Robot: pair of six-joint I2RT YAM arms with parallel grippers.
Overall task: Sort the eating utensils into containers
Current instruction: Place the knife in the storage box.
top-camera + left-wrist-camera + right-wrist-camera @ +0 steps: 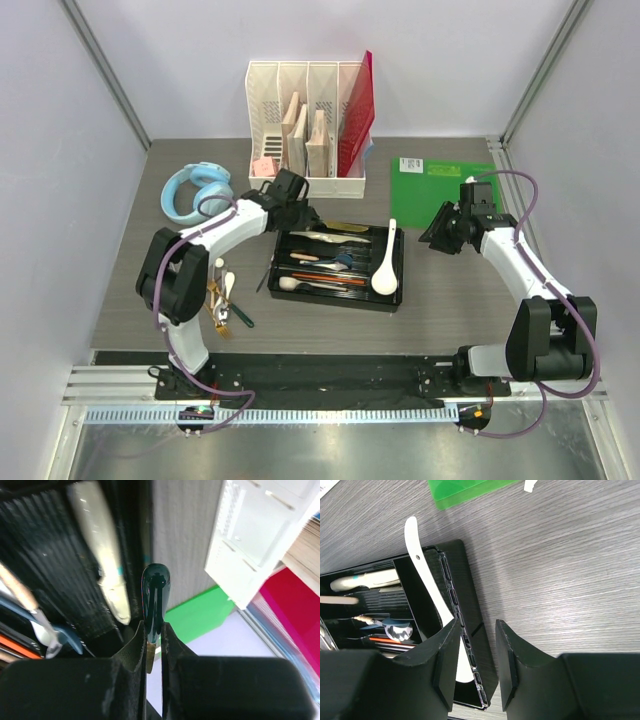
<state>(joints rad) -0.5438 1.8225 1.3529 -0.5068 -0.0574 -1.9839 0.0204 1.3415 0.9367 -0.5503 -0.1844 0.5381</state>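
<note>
Grey table (125, 290) carries loose cutlery (226, 298) at the far left, not yet sorted. Left gripper (154, 630) is clenched on a dark green handle (155, 595) that sticks out past its fingers, over the back-left corner of the tray (340, 301). To place it well, turn the piece in line with a long compartment and go low before letting go, so it cannot bridge a divider. Soup spoon (385, 262) lies in the right-end compartment. Right gripper (440, 232) hangs partly shut and empty just right of the tray; best kept clear.
</note>
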